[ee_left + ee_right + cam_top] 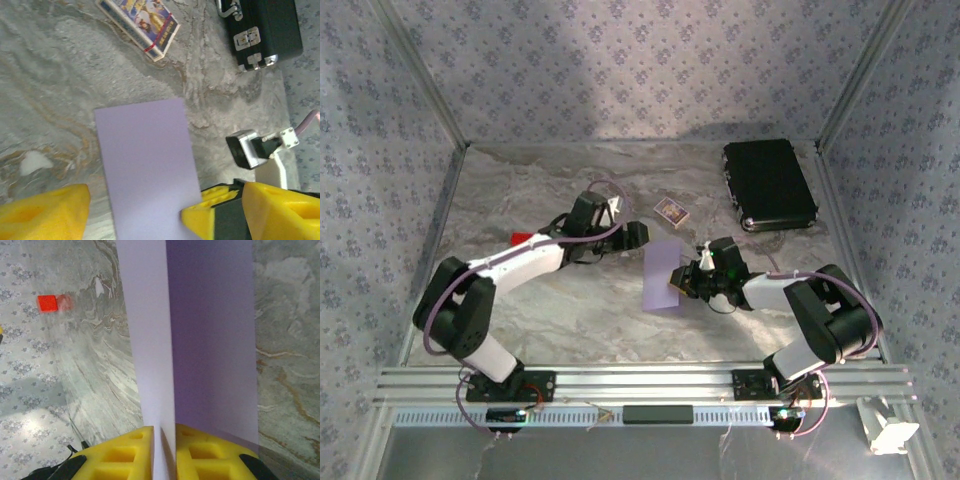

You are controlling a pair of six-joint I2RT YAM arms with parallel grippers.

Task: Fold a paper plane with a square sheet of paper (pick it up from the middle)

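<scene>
Between the right gripper's [164, 432] yellow pads [125, 450] sits one edge of the square sheet of paper [210, 340], pinched tight. From there it runs away as a pale lilac rectangle, a lengthwise line dividing a lighter strip from a darker one. Whether it touches the table [570, 310] cannot be told.

The left gripper [160, 210] hangs over the same sheet with its fingers [45, 212] spread wide, holding nothing. Beyond the paper's far end lies a small patterned box [142, 22]. Farther off, on the right fingers' side, stands a black case [768, 183], latched shut, its contents hidden. Well apart on the other side of the left fingers rests a small red block [521, 238].
</scene>
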